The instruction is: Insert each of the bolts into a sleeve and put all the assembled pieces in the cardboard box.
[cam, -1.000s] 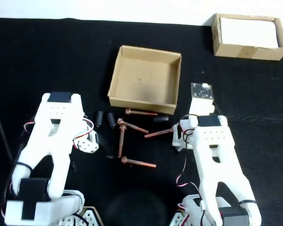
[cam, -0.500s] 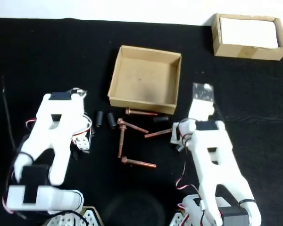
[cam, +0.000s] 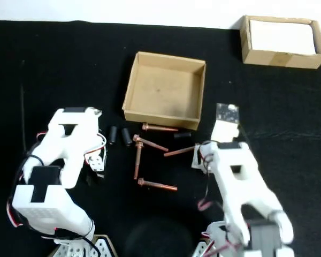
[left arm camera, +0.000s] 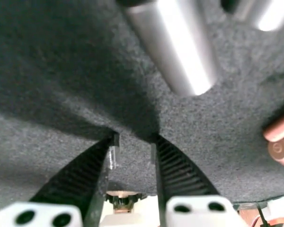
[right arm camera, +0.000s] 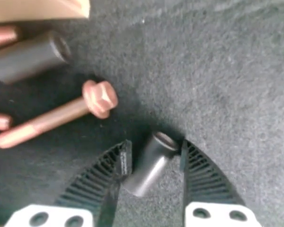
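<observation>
The right hand point(right arm camera: 155, 143) stands open astride a black sleeve point(right arm camera: 146, 168) lying on the table point(cam: 69, 64). The left hand point(left arm camera: 134, 139), open too, hangs low near two other sleeves point(left arm camera: 173, 45). Five copper bolts point(cam: 150, 143) lie loose beside the cardboard box point(cam: 160, 119).

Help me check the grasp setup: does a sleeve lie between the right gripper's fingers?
Yes, the right wrist view shows a dark sleeve lying between the open fingers of the right gripper.

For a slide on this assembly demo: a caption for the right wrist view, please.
Right gripper open astride a dark sleeve on the black cloth, a copper bolt lying just beyond its fingertips.
</observation>
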You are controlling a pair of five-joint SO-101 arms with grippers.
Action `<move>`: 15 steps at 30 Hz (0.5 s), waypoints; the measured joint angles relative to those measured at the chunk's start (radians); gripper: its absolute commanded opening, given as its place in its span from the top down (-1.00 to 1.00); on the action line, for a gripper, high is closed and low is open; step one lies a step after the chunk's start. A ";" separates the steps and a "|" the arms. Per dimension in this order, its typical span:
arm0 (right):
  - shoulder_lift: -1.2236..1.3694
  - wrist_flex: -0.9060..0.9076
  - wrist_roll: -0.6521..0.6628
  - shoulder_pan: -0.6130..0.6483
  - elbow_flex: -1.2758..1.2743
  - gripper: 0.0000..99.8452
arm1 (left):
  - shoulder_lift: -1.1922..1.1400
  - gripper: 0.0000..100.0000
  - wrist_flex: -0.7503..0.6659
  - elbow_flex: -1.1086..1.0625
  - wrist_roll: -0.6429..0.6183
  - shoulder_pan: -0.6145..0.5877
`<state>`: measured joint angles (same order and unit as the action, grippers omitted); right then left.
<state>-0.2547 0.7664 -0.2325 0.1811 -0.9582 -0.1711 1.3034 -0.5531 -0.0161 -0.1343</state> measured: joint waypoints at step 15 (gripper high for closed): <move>0.219 0.132 -0.002 -0.011 0.212 0.98 | 0.000 0.77 0.000 0.000 0.000 -0.002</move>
<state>-0.0353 0.8984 -0.2340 0.1703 -0.7465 -0.1711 1.3034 -0.5531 -0.0161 -0.1358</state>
